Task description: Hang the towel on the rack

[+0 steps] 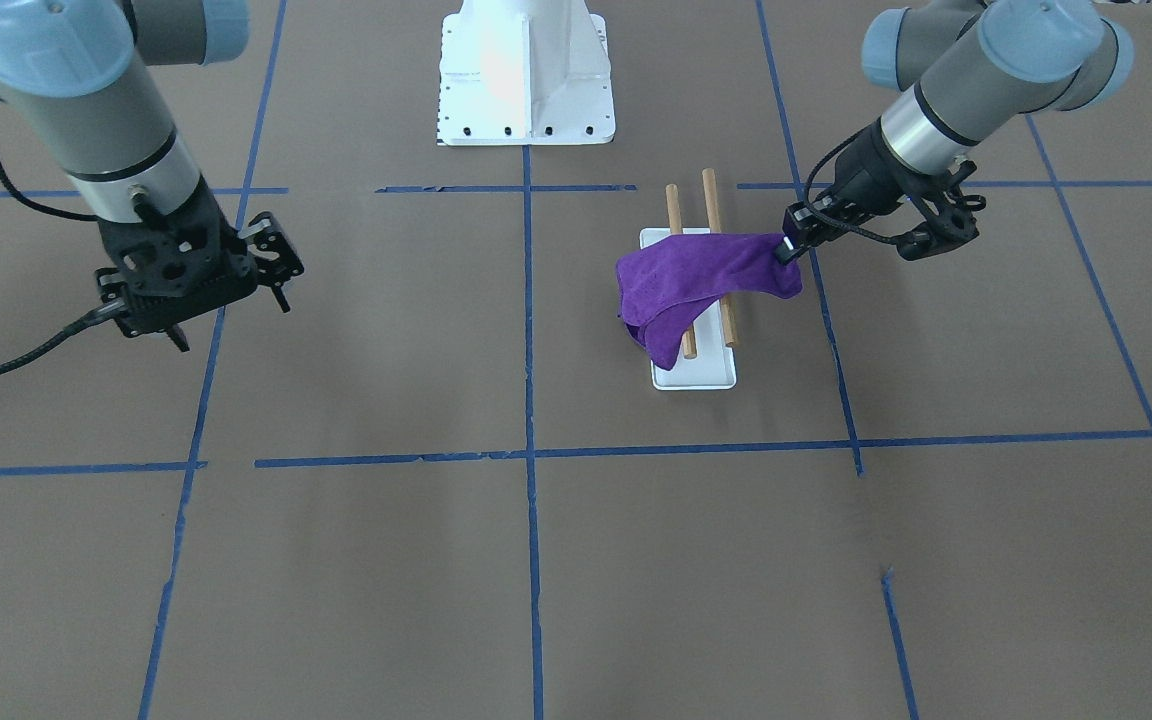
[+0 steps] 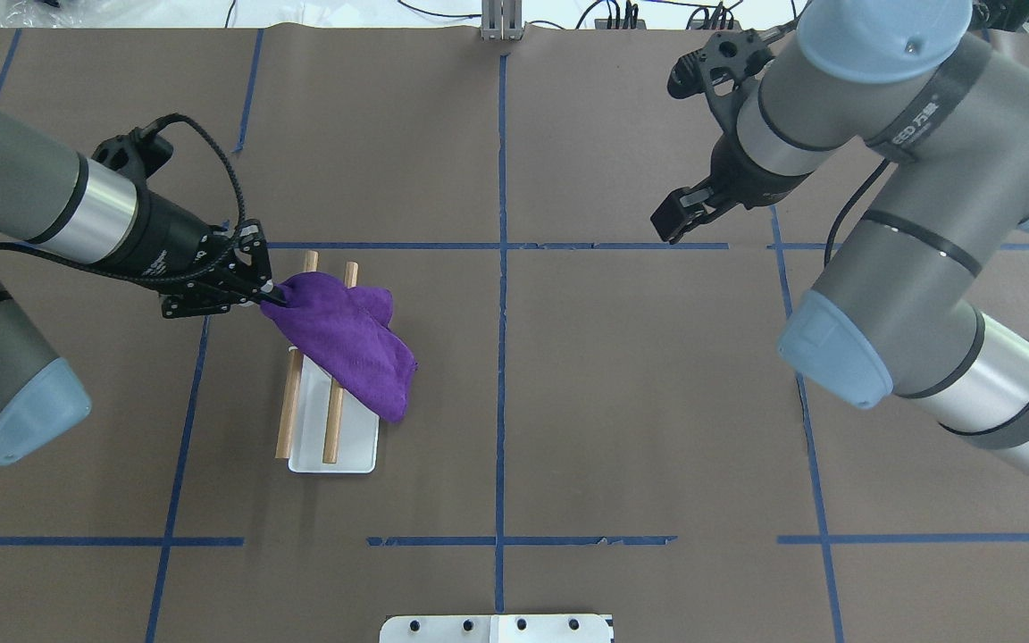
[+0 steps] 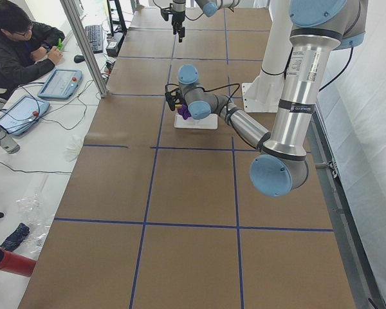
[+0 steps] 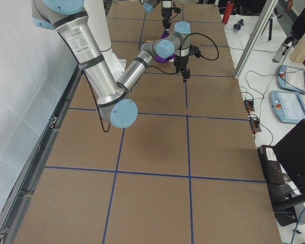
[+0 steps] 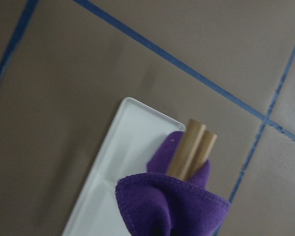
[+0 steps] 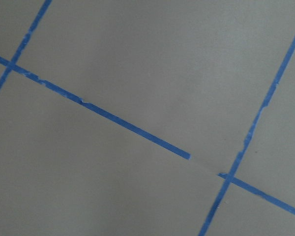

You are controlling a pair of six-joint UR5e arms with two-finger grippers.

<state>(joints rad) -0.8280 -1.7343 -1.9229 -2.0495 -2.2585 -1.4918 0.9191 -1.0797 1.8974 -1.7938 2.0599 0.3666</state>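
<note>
The purple towel (image 2: 349,348) lies draped across the two brown wooden rods (image 2: 333,429) of the rack, whose white base (image 2: 354,455) rests on the table left of centre. Most of the cloth hangs over the rod side facing the table's middle. My left gripper (image 2: 266,299) is shut on one corner of the towel at the rack's left side; the front-facing view shows the gripper (image 1: 786,248) holding the towel (image 1: 696,285) well above the rods (image 1: 708,195). The left wrist view shows the towel (image 5: 172,206), the rod ends (image 5: 191,147) and the base (image 5: 118,162). My right gripper (image 1: 233,322) is open and empty, far off.
The large white robot pedestal (image 1: 526,80) stands at the robot's edge of the table. Blue tape lines (image 2: 501,357) divide the brown table surface. An operator (image 3: 16,45) sits at a side desk with tablets beyond the table.
</note>
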